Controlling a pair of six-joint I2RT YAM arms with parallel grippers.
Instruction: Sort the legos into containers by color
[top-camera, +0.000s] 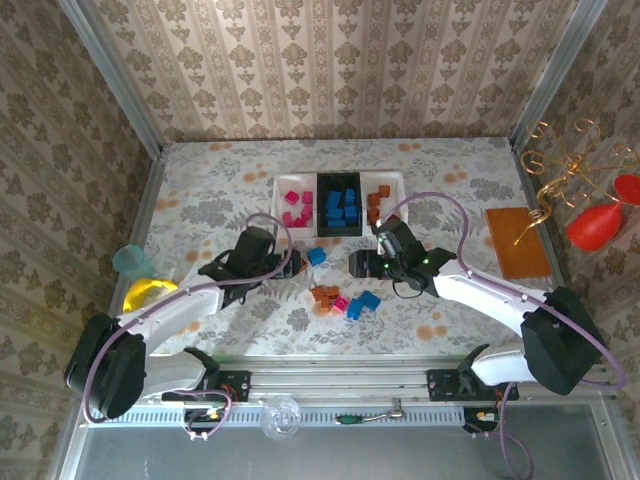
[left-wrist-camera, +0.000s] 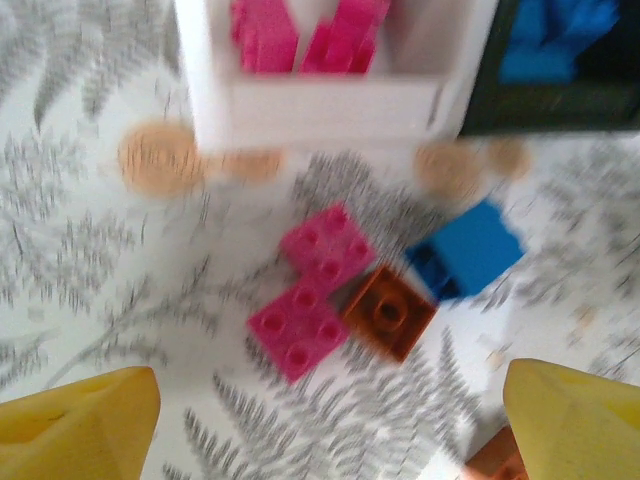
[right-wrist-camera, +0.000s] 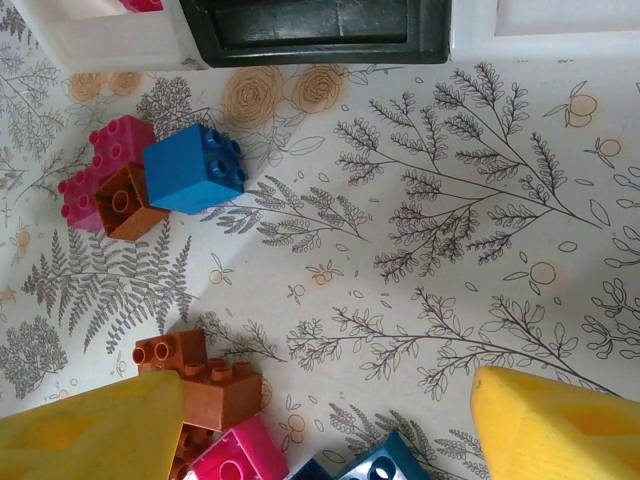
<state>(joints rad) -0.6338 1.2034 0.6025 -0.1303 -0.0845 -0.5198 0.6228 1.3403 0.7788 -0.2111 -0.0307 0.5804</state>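
Plainly, the left gripper (left-wrist-camera: 325, 390) stands wide open and empty, with two pink bricks (left-wrist-camera: 315, 245), a brown brick (left-wrist-camera: 390, 312) and a blue brick (left-wrist-camera: 470, 250) lying just ahead of its jaws, short of the white tray (left-wrist-camera: 320, 105) holding pink legos. Likewise the right gripper (right-wrist-camera: 320, 395) gapes empty, stacked brown bricks (right-wrist-camera: 215, 385) just beside one finger and the black tray (right-wrist-camera: 310, 45) well ahead

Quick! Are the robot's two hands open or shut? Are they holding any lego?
Left gripper: open, holding nothing.
Right gripper: open, holding nothing.
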